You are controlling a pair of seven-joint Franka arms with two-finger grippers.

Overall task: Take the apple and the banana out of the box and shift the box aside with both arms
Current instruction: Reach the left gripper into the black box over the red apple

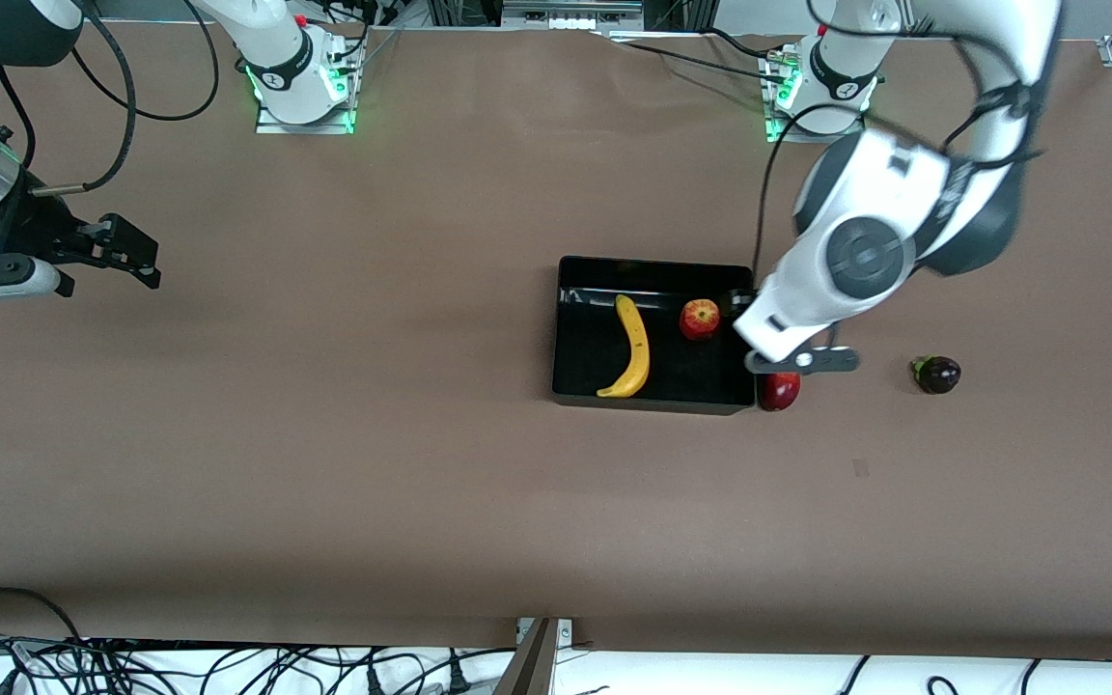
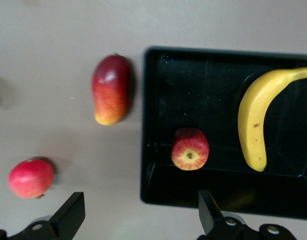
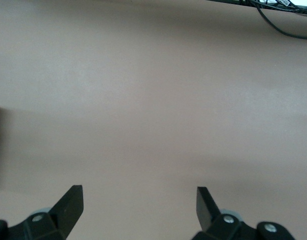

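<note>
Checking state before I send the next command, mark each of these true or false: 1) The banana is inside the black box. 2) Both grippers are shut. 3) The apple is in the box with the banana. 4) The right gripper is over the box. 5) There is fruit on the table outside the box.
1) True. The banana lies in the black box.
2) False. The left gripper and the right gripper are both open and empty.
3) True. The apple sits in the box beside the banana.
4) False. The right gripper waits over bare table at the right arm's end; the left gripper is over the box's edge.
5) True. A red-yellow mango and a round red fruit lie on the table beside the box.
</note>
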